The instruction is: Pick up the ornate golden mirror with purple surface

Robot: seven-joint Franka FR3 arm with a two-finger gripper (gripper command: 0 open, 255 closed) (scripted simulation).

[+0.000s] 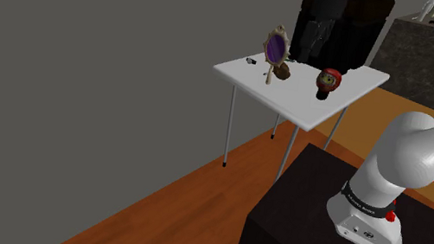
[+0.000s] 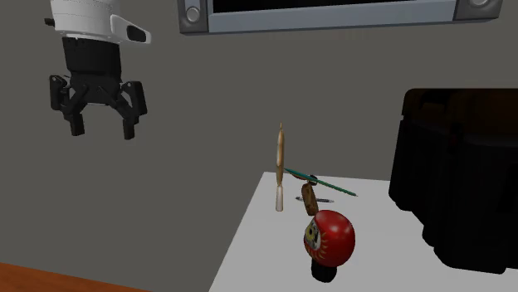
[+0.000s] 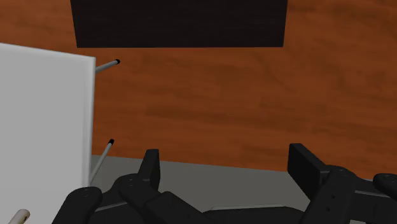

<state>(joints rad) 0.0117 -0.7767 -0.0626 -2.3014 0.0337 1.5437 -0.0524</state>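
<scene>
The mirror stands upright on the white table, with an ornate golden frame, a purple face and a pale handle. The second exterior view catches the mirror edge-on, near the table's far corner. My black gripper hangs open in the air, well above the tabletop and off to the mirror's left in that view, holding nothing. In the shoulder view the gripper shows dark, just right of the mirror. The wrist view has both fingers apart over wooden floor, beside the table's edge.
A red round doll, a small brown object and a thin green stick lie on the table near the mirror. A bulky black object sits at the table's back. My black stand is on the wooden floor.
</scene>
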